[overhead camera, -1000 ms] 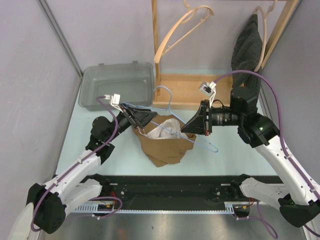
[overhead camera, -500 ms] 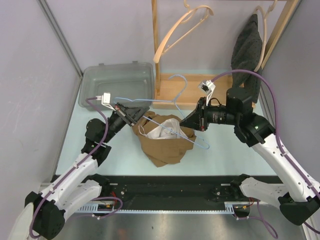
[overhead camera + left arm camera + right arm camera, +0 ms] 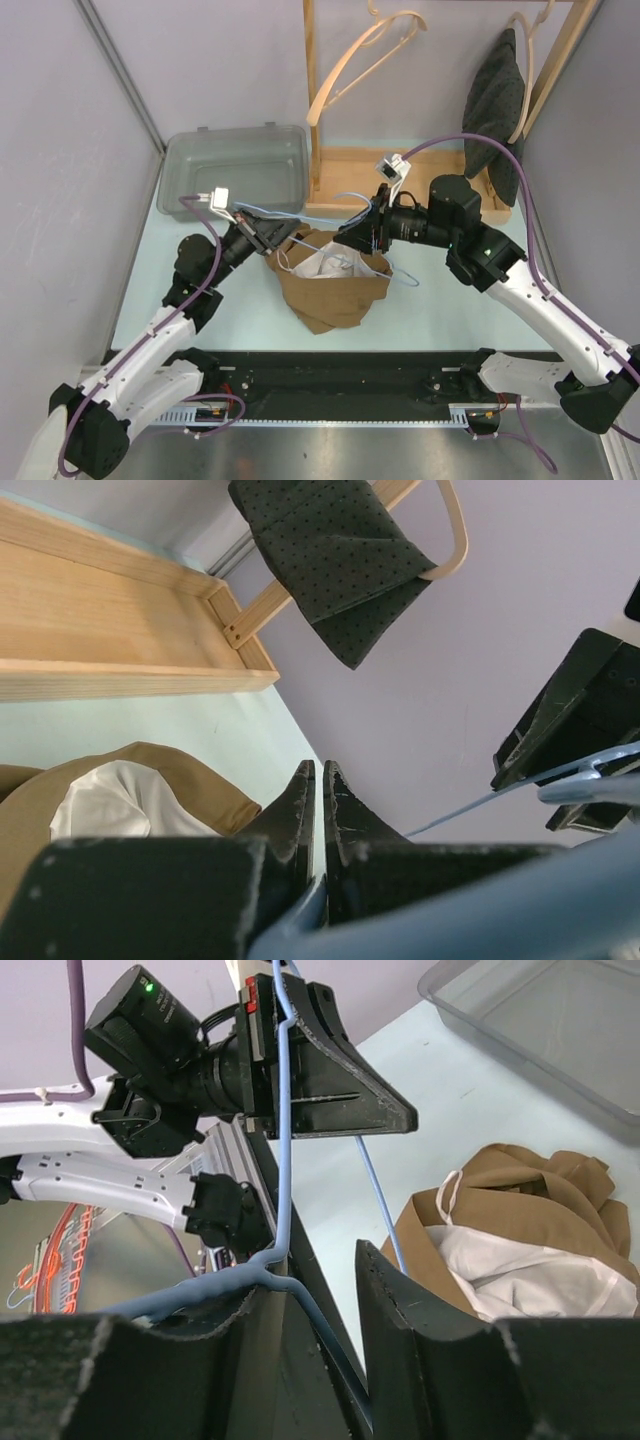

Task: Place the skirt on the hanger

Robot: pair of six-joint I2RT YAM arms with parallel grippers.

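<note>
left pincer (image 3: pixel 266 232): clamped tight on one end of the blue wire hanger (image 3: pixel 282 1140), fingers squeezed flat together with the wire nipped at their base

right pincer (image 3: pixel 348 233): jaws partway apart, we see the wire running loose through the gap, so it's not really gripping anything

hanger: held high over the table (image 3: pixel 230 310), stretched between the two pincers, hook end near the right one

skirt (image 3: pixel 335 295): brown, white lining showing, dumped in a heap on the table right under the hanger, not on it yet

step: we reckon this is the hanger handover, with the right arm taking it so the left is free

next: we figure the left arm has to back off the wire, while the right closes on it and keeps the hanger steady
</note>
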